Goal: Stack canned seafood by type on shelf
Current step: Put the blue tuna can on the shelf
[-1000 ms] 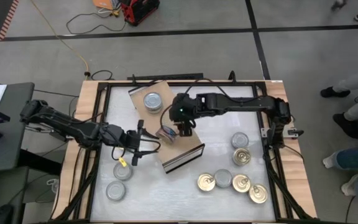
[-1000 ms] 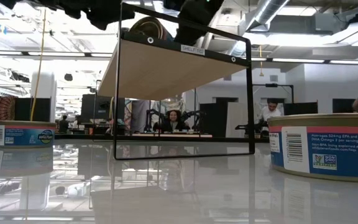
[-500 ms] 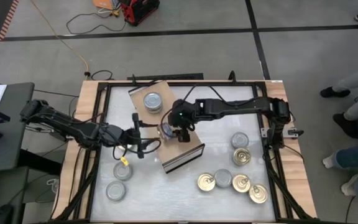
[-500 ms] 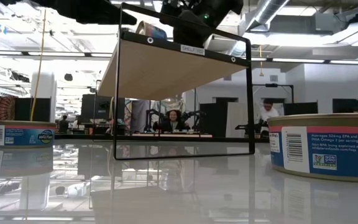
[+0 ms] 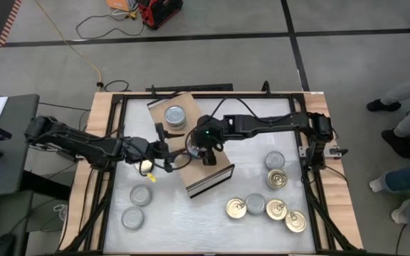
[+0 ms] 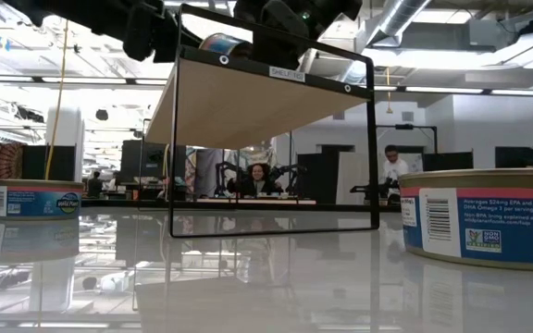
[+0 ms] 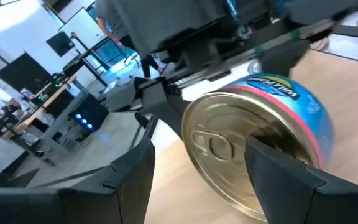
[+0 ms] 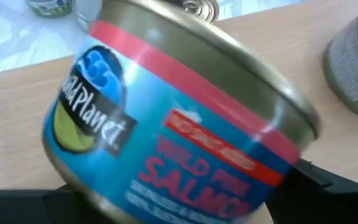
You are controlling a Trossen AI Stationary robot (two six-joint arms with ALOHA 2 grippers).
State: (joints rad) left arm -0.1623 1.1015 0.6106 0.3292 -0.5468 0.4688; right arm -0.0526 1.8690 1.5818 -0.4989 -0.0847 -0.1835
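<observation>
Middle of shelf (image 5: 216,173) crowded: right gripper (image 5: 195,151) clamped on blue salmon tin (image 5: 191,149), left gripper (image 5: 168,155) with spread fingers just beside it, from left. Green-label tin (image 5: 174,116) blocks far end of shelf. Near end of board bare. Under shelf open passage (image 6: 276,166). Tin cluster (image 5: 267,208) blocks right near table; two tins (image 5: 137,206) left near.

Left gripper (image 5: 168,154) sits center-left of the high view, fingers spread. Right gripper (image 5: 196,151) is just right of it, clamped on a load.

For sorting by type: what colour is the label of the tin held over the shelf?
Blue with a red band, clearest in the right wrist view: round metal salmon tin.
</observation>
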